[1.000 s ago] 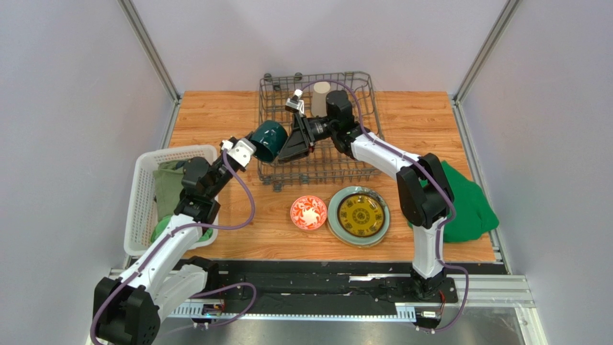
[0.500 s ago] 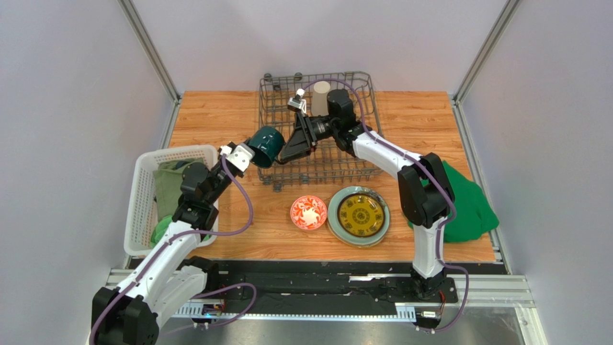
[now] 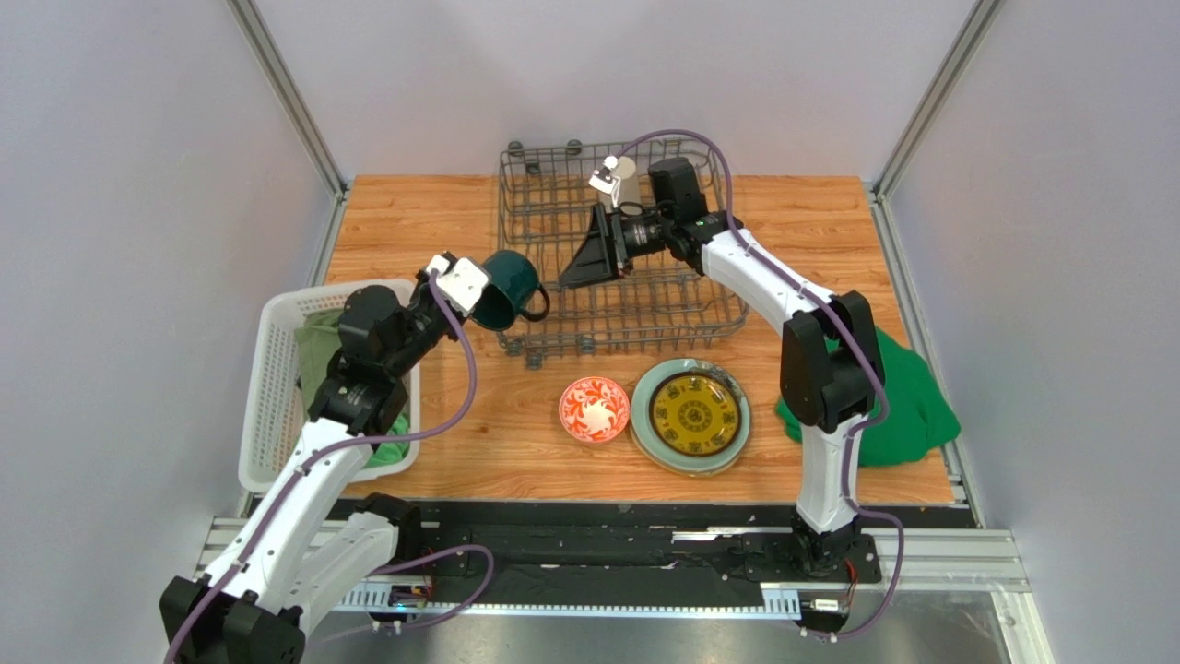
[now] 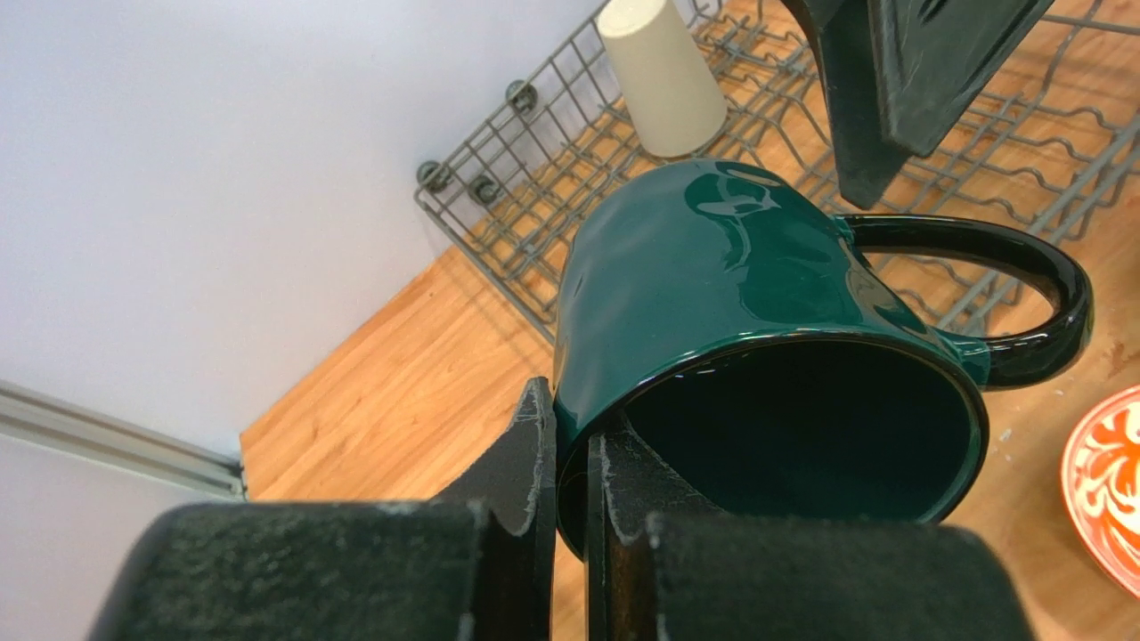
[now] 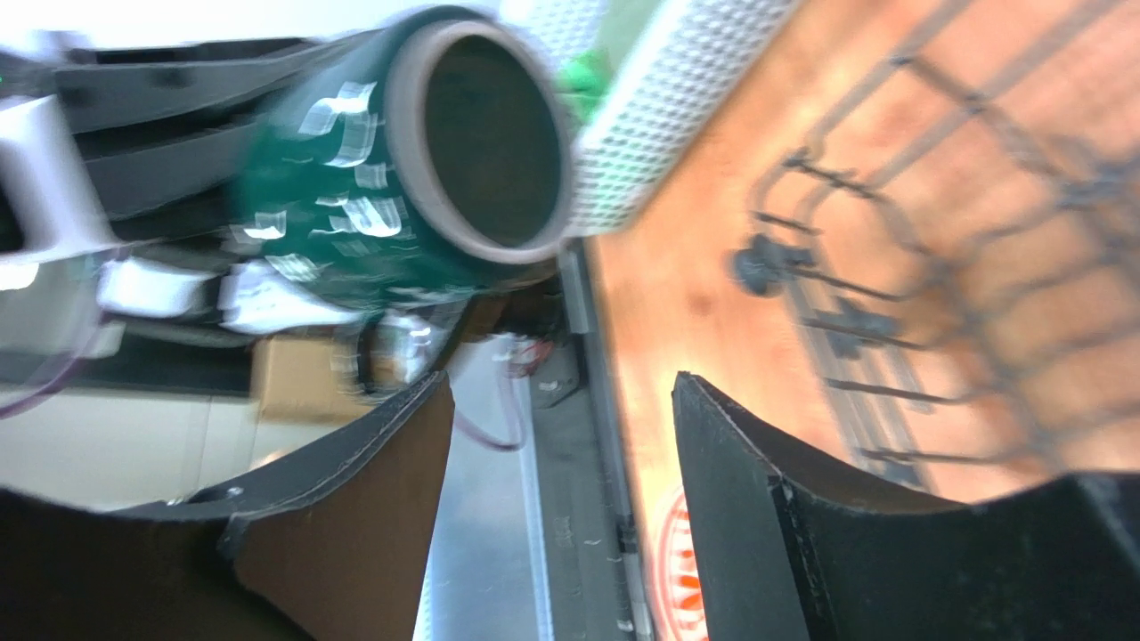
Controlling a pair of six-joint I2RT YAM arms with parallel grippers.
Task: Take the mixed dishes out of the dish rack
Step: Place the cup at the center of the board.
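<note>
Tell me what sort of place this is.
Probably a robot test cell staged as a dish-drying spot, not a real kitchen: grey panels in metal framing enclose a wooden table, the left arm and right arm are bolted at its near edge, and a dish rack stands on it.

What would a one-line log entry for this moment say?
left gripper: shut on teal mug | right gripper: open, empty, over dish rack | beige tumbler: in rack

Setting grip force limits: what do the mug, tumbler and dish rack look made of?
Mug: glazed ceramic by the look; dark teal, glossy, with sharp highlights. Tumbler: plain beige, matte, no glare; plastic or unglazed ceramic, cannot tell which. Dish rack: thin dark grey wire, probably coated metal.
</note>
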